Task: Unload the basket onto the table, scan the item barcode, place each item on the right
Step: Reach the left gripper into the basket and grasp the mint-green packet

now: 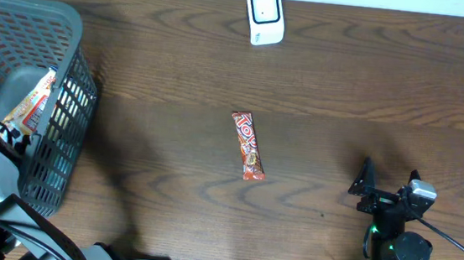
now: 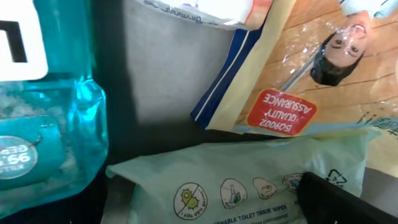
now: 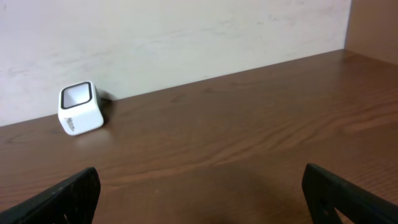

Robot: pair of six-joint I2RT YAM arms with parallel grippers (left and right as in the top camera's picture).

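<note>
**Figure: Candy bar not yet lifted for scanning**

The candy bar lies flat mid-table, well apart from the white scanner. The right gripper is spread and empty. The left gripper, also spread, hangs inside the basket. Likely fault: the thin wrapper slips from the pinch, or its barcode faces away.

Bench: dark brown wood-grain top, matte, filling the overhead view, with soft shadows across it.
Wall: off-white, plain, faintly mottled, meeting the bench's far edge.
Side panel: brown, upright, at the wall's right end.
Light: even, diffuse, no hard glare.
</note>
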